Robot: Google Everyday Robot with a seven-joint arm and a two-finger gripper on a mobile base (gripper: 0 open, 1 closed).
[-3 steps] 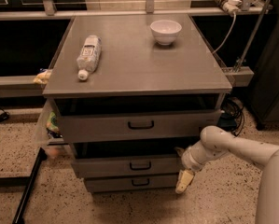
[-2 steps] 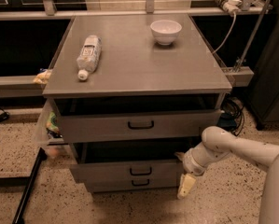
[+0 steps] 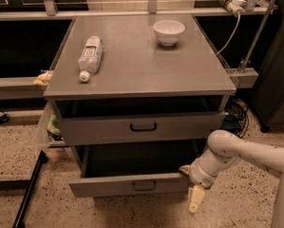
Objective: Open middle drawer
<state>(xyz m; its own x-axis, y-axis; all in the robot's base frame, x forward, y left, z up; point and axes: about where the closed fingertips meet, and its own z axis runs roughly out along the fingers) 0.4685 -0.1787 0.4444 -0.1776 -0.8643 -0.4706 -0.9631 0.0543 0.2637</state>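
Note:
The middle drawer (image 3: 113,185) of the grey metal cabinet (image 3: 146,70) stands pulled well out, its dark inside showing. Its small black loop handle (image 3: 144,186) sits at the centre of the front. My gripper (image 3: 190,184) is at the right end of this drawer front, touching its edge, on a white arm coming in from the right. The top drawer (image 3: 179,126) above is a little way out. The bottom drawer is hidden beneath the pulled-out middle one.
A plastic bottle (image 3: 90,56) lies on the cabinet top at the left and a white bowl (image 3: 168,31) stands at the back right. A black pole (image 3: 30,196) leans at the lower left. Cables (image 3: 236,113) hang at the right.
The middle drawer has slid further out towards the camera and now covers the bottom drawer. My gripper has moved out with its right end.

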